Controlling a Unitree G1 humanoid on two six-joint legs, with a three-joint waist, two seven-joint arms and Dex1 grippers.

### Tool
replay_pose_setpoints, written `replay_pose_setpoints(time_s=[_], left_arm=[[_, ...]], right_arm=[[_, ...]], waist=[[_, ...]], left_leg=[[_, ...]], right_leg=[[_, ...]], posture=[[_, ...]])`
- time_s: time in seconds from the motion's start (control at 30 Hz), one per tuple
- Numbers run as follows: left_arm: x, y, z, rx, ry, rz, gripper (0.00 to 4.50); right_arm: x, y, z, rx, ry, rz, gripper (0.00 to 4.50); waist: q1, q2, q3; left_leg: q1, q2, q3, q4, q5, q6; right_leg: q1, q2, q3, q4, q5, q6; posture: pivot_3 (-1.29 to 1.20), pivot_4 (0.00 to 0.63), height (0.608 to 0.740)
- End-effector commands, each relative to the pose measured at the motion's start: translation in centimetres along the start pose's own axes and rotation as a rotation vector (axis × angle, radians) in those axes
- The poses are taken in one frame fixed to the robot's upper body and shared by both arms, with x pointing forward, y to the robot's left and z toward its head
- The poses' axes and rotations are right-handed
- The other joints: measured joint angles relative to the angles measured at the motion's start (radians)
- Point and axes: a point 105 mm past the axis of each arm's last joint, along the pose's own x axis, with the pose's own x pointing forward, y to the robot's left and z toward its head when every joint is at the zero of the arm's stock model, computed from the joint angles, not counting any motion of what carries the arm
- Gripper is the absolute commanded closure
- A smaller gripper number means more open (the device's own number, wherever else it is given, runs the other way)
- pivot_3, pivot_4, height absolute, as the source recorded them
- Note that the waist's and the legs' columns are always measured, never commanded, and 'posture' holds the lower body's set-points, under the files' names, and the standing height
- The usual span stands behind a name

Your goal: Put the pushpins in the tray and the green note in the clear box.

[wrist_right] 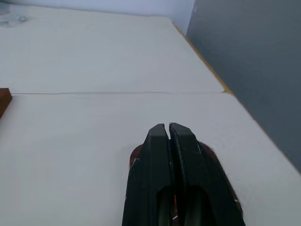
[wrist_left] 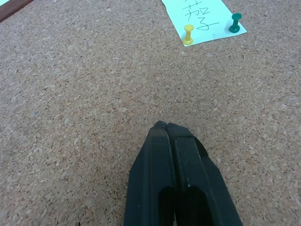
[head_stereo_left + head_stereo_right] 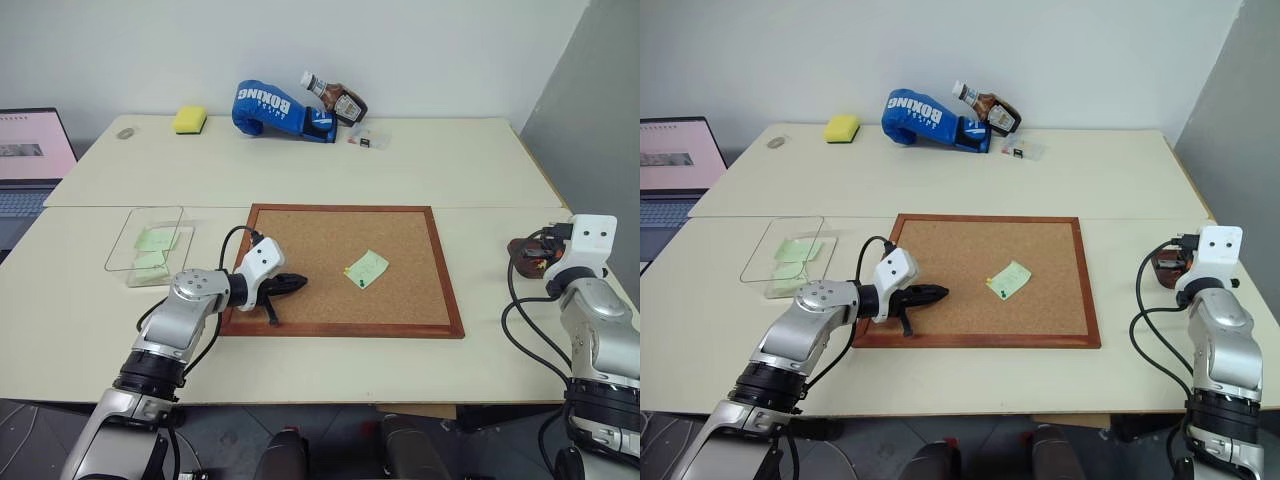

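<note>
The green note (image 3: 367, 268) lies on the corkboard (image 3: 300, 240), right of centre. The left wrist view shows a yellow pushpin (image 2: 188, 35) and a green pushpin (image 2: 234, 23) stuck through its near edge. My left gripper (image 3: 300, 283) is shut and empty, low over the cork, a short way left of the note. The clear box (image 3: 150, 245) sits left of the board with pale green notes inside. The tray (image 3: 1163, 266) is at the table's right edge, partly hidden by my right wrist. My right gripper (image 1: 169, 128) is shut just above the tray; I cannot tell whether it pinches a pin.
At the back of the table are a blue boxing glove (image 3: 270, 108), a sauce bottle (image 3: 338, 98), a yellow sponge (image 3: 189, 119) and a small clear case (image 3: 368, 138). A laptop (image 3: 30, 160) stands at the far left. A grey wall (image 3: 590, 120) runs along the table's right edge.
</note>
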Motion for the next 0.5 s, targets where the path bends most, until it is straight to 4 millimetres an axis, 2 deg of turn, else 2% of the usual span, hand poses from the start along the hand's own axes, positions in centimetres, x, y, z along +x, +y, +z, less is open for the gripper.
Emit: replay_pose_setpoints(time_s=[0.03,0.23,0.37,0.5], left_arm=[[0.5,-0.6,-1.8,-0.028,0.079,-0.022,4.5],[0.6,-0.6,-1.8,-0.026,0.08,-0.025,4.5],[0.5,-0.5,-1.8,-0.025,0.083,-0.022,4.5],[0.4,-0.5,-1.8,-0.023,0.085,-0.018,4.5]], right_arm=[[0.4,-0.2,0.9,0.063,-0.024,0.015,4.44],[1.6,-1.0,0.0,0.094,0.015,0.001,4.44],[2.5,-2.4,-0.5,0.087,0.039,-0.068,4.44],[3.2,-2.6,-0.8,0.091,0.046,-0.079,4.44]], waist=[[0.0,0.0,0.0],[0.002,0.0,0.0],[0.001,0.001,0.0],[0.001,0.001,0.0]], left_leg=[[0.0,0.0,0.0,0.0,0.0,0.0],[-0.001,0.0,0.0,0.0,0.0,0.0],[-0.001,0.0,0.0,0.0,0.0,0.0],[0.0,0.0,0.0,0.0,0.0,0.0]], right_leg=[[0.0,0.0,0.0,0.0,0.0,0.0],[0.0,0.0,0.0,-0.001,0.0,0.0],[0.0,0.0,0.0,-0.001,0.0,0.0],[0.0,0.0,0.0,-0.001,0.0,0.0]], posture=[[0.0,0.15,0.74],[0.0,0.15,0.74],[0.0,0.15,0.74],[0.0,0.15,0.74]])
